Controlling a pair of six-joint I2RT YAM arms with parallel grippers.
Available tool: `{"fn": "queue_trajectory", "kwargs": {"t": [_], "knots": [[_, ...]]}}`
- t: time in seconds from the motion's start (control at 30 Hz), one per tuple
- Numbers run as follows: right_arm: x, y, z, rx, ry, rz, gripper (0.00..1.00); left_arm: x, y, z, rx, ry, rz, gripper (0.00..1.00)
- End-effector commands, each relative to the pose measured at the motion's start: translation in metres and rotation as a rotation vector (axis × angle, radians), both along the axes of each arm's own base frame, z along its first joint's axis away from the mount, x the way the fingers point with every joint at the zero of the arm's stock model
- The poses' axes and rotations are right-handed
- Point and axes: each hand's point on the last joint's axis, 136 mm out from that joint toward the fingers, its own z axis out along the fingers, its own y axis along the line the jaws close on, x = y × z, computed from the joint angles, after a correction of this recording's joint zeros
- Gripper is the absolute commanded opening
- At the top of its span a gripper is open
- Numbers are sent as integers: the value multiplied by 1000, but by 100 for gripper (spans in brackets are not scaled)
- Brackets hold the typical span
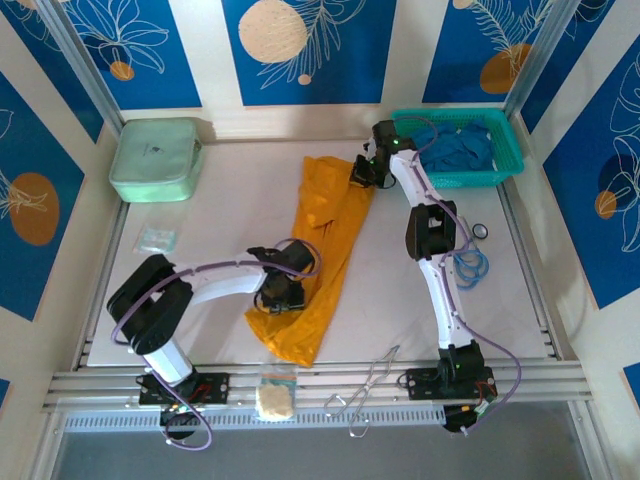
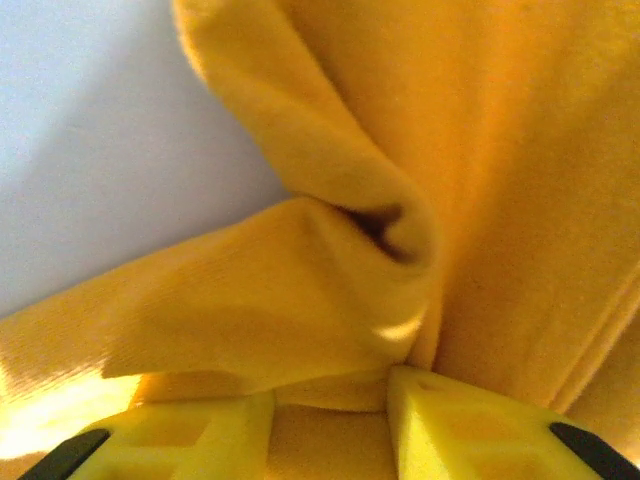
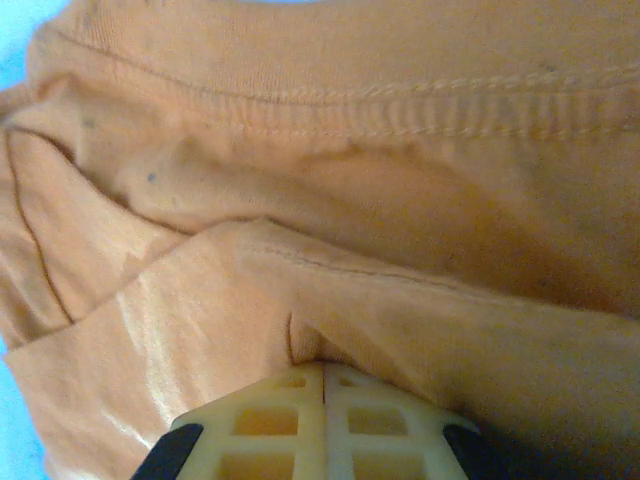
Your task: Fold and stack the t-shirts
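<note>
Diagonally, orange t-shirt (image 1: 325, 225) runs far-right to near-left — right jaws pinch far collar; left jaws part-open.

Mustard-orange t-shirt (image 1: 325, 215) bunched lengthwise, diagonal — blue t-shirts (image 1: 460, 150) heaped in basket (image 1: 470, 180)

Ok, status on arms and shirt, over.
Left jaws apart at orange shirt near end. Right jaws shut on collar end. Blue shirts in basket. Nothing in the way.
</note>
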Motion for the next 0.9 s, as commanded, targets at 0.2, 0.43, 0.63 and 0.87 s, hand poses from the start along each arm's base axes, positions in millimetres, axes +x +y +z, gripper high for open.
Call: {"fn": "queue_trajectory", "kwargs": {"t": [0.2,0.43,0.63,0.87], "knots": [[2,-3,111,85,-161,12,1,10,54,58,281,-96,15,54],[-70,-35,169,-51,-206,-64,0,54,70,101,351,-226,-3,58],[-158,-41,132,-13,-119,-125,0,109,49,97,258,-256,-32,52],[-188,-13,91,-59,-7,-107,0,99,41,64,220,-158,-50,36]]}}
